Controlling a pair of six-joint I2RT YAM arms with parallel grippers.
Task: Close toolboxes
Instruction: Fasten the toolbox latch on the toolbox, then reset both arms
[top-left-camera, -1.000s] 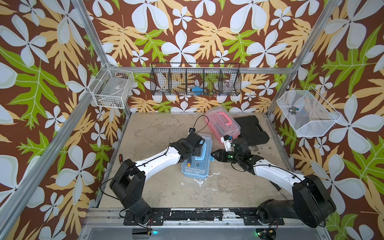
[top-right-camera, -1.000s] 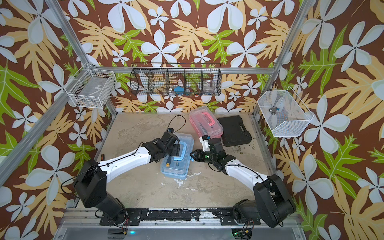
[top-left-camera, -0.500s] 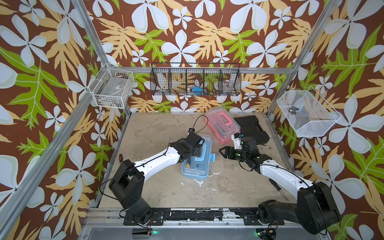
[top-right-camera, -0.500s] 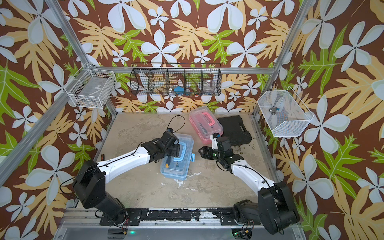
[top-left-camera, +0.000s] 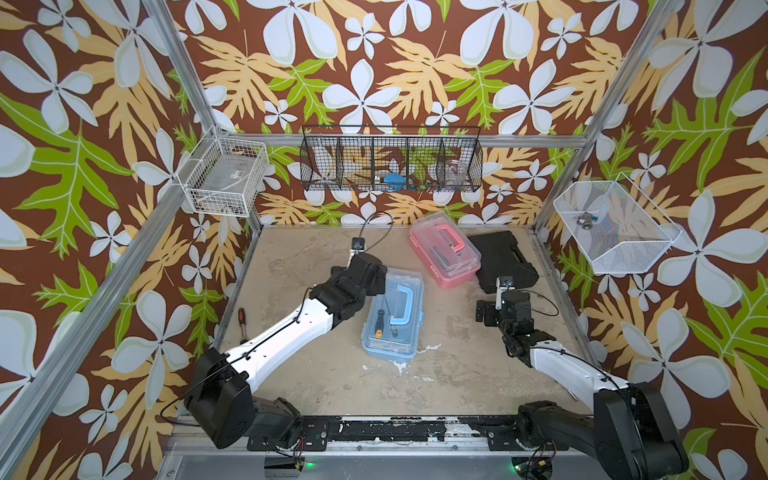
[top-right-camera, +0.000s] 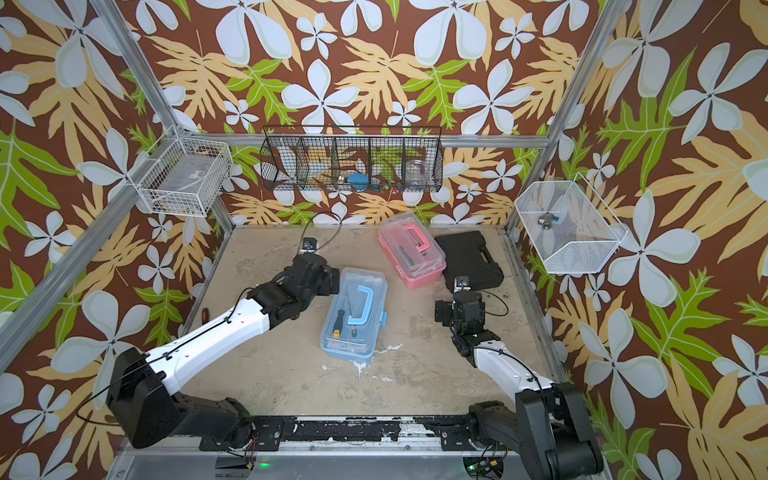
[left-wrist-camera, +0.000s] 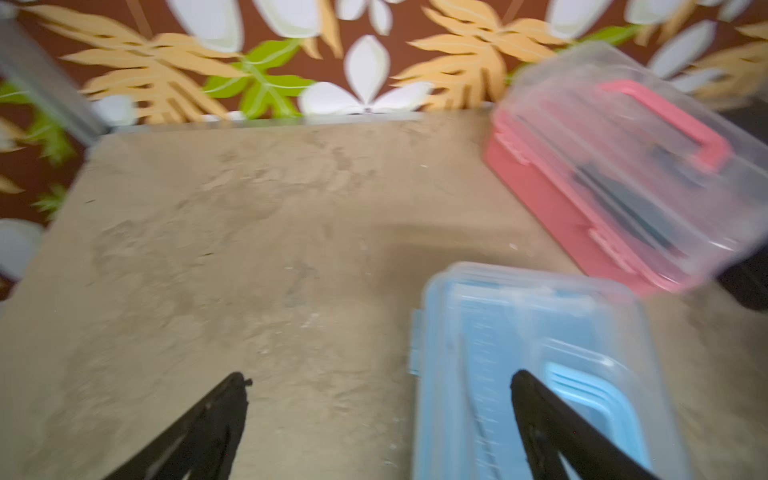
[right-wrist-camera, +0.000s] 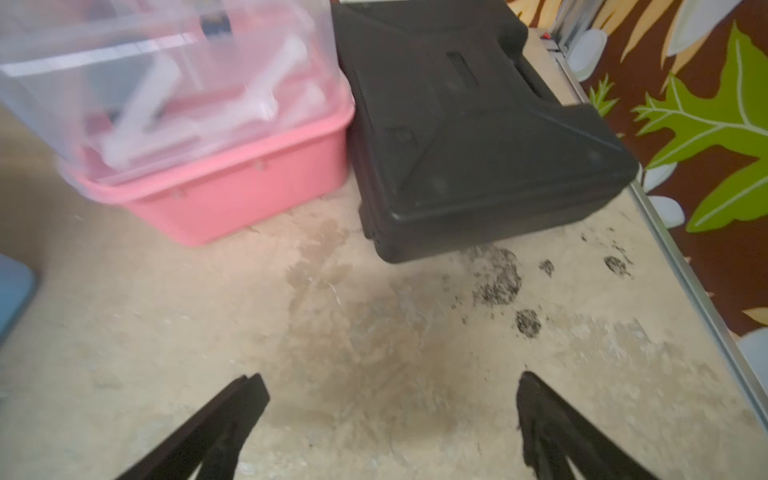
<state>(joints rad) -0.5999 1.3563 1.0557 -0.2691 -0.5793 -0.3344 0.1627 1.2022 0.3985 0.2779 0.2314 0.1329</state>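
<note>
Left wrist view: left gripper (left-wrist-camera: 379, 378) jaws wide apart, nothing between them. One jaw is over the blue box (left-wrist-camera: 532, 353) lid, the other over bare table (left-wrist-camera: 208, 249).
Right wrist view: right gripper (right-wrist-camera: 390, 378) jaws wide apart above bare table, empty. The pink box (right-wrist-camera: 232, 187) and black case (right-wrist-camera: 478, 145) are ahead of it.
Blue box: mid-table between the two arms, clear lid down, small tools (top-left-camera: 379, 328) inside.
Screwdriver (top-left-camera: 242, 322): at the table's left edge, well apart from the boxes.
Pink box: farther back, set at an angle, clear lid down.
Black case: shut, just right of the pink box — cannot tell if they touch.
Far wall: black basket (top-left-camera: 390, 160) hangs there — white baskets (top-left-camera: 224, 178) on the side walls.
</note>
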